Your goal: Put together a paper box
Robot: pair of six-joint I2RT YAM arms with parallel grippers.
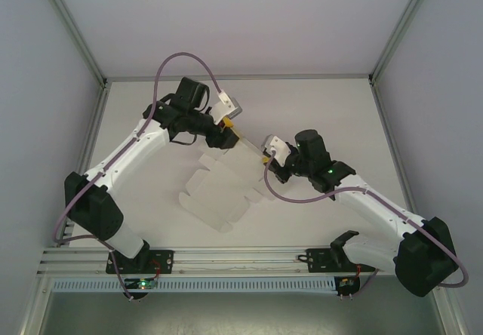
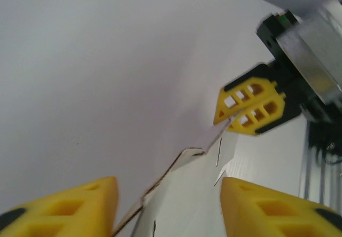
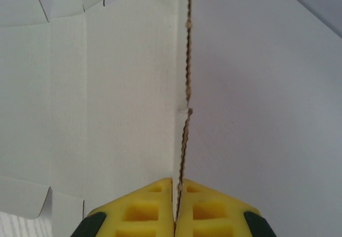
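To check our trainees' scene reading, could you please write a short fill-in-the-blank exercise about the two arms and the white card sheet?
1. The right arm's yellow jaws are ____ on the edge of the white die-cut card sheet.
2. The left arm's yellow jaws stand ____, with the sheet's edge between them.
3. The sheet is held up over the white ____.
Missing words: shut; open; table.
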